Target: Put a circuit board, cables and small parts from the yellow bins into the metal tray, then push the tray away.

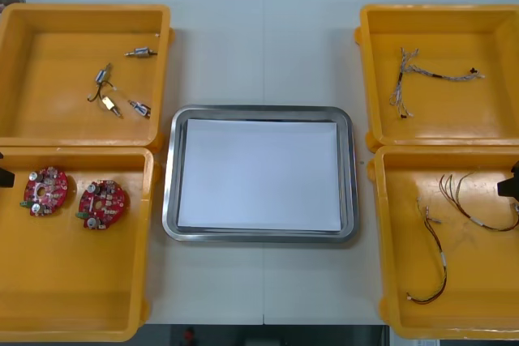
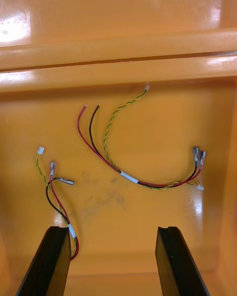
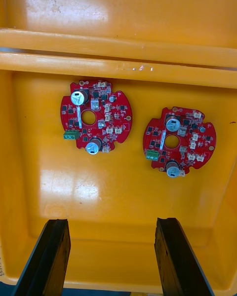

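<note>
Two round red circuit boards (image 1: pixel 46 190) (image 1: pixel 103 203) lie in the near left yellow bin (image 1: pixel 73 313). My left gripper (image 3: pixel 112 222) hovers open above that bin's floor, short of both boards (image 3: pixel 96 118) (image 3: pixel 180 140). Red, yellow and black cables (image 1: pixel 474 216) (image 1: pixel 434 269) lie in the near right bin (image 1: pixel 454 326). My right gripper (image 2: pixel 112 229) hangs open over them; one cable (image 2: pixel 128 177) lies ahead of the fingers and another (image 2: pixel 59 202) runs beside one finger (image 2: pixel 49 261). The metal tray (image 1: pixel 263 109), white inside, sits between the bins with nothing in it.
The far left bin (image 1: pixel 81 10) holds several small metal parts (image 1: pixel 141 53). A twisted pale cable (image 1: pixel 430 74) lies in the far right bin (image 1: pixel 438 10). Bare table stretches beyond the tray (image 1: pixel 263 38). Bin walls rise on both sides of the tray.
</note>
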{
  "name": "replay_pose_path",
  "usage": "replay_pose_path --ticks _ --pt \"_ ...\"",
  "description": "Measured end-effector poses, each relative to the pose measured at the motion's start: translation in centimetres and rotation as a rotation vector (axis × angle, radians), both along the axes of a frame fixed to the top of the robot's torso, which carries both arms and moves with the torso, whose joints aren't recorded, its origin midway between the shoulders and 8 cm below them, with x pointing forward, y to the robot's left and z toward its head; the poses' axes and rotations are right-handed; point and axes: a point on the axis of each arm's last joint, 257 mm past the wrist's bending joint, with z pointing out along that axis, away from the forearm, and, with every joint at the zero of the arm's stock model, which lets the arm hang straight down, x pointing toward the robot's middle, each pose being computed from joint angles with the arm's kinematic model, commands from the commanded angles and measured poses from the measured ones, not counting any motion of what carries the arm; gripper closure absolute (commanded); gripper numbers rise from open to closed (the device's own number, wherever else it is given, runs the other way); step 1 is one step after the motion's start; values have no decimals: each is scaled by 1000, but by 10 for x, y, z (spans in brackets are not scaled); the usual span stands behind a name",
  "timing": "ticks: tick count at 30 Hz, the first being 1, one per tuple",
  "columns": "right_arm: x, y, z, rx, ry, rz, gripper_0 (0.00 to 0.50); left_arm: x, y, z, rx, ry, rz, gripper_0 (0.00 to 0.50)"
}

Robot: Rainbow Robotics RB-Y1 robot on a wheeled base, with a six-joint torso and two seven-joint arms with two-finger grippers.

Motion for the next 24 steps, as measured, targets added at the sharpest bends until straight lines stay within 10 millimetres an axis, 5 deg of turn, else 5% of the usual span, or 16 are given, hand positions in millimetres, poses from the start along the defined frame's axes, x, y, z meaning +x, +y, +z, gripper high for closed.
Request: replay_pose_path --ticks 24 --pt "0 0 0 0 0 0 0 0 0 0 0 0 0 0"
